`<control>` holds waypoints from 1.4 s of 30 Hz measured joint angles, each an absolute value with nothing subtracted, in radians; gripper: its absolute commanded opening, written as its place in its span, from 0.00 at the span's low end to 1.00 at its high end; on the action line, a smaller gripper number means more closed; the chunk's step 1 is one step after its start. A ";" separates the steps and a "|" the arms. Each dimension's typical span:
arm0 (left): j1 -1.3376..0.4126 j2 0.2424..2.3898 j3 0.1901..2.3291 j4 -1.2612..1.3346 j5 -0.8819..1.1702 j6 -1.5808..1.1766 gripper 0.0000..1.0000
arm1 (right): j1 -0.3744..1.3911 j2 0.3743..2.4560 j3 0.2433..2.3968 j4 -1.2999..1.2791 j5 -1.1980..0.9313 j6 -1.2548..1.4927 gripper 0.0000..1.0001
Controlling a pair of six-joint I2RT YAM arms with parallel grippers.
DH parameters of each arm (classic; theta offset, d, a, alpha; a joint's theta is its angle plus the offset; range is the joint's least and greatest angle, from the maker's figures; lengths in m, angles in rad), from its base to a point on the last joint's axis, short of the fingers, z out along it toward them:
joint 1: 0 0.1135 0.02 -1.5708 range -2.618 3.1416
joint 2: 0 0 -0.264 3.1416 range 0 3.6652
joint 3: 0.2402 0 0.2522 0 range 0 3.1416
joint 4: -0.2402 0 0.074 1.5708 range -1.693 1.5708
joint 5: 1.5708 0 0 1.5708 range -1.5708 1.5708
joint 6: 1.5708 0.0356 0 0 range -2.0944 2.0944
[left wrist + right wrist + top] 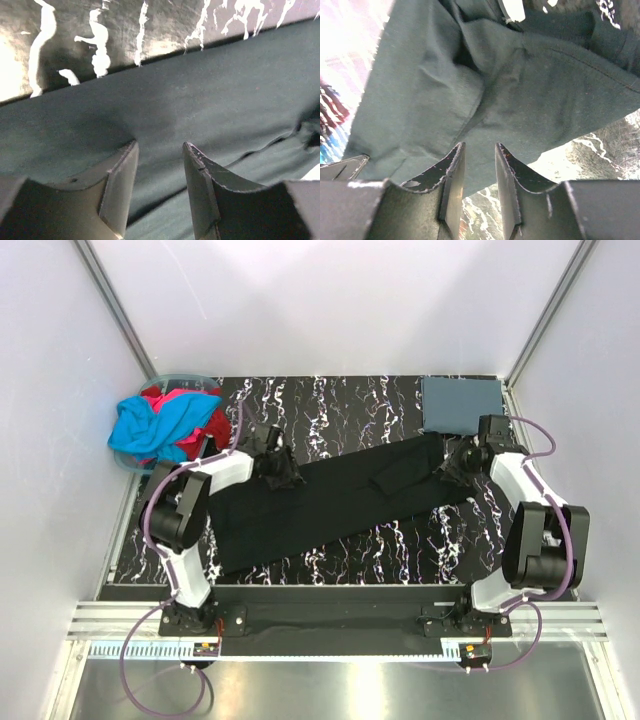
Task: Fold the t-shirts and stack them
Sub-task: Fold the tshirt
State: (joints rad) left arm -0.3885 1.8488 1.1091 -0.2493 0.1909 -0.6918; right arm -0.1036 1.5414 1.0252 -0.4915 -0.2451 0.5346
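Note:
A black t-shirt [340,502] lies stretched in a long diagonal band across the marbled table. My left gripper [279,477] is over its far left edge, jaws apart, with the cloth [225,100] flat under the fingertips. My right gripper [451,469] is at the shirt's right end, jaws a little apart over the cloth's edge [530,85], nothing between them. A slate blue-grey shirt [462,405] lies folded at the far right corner. Cyan [155,425] and red [205,428] shirts are heaped in the tub.
A pale translucent tub [186,377] stands at the far left corner, partly off the black marbled table [400,540]. White walls with metal posts close in the sides and back. A metal rail runs along the near edge by the arm bases.

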 measured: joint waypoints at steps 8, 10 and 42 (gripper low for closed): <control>-0.196 1.725 0.937 -0.207 0.213 -0.749 0.48 | -0.071 1.534 1.024 -0.459 -0.240 0.547 0.37; -0.122 1.691 0.894 -0.201 0.228 -0.755 0.49 | -0.043 1.556 1.024 -0.449 -0.233 0.554 0.37; -0.451 1.464 0.945 -0.398 0.228 -0.545 0.49 | 0.137 2.604 2.315 -0.526 -0.268 0.461 0.41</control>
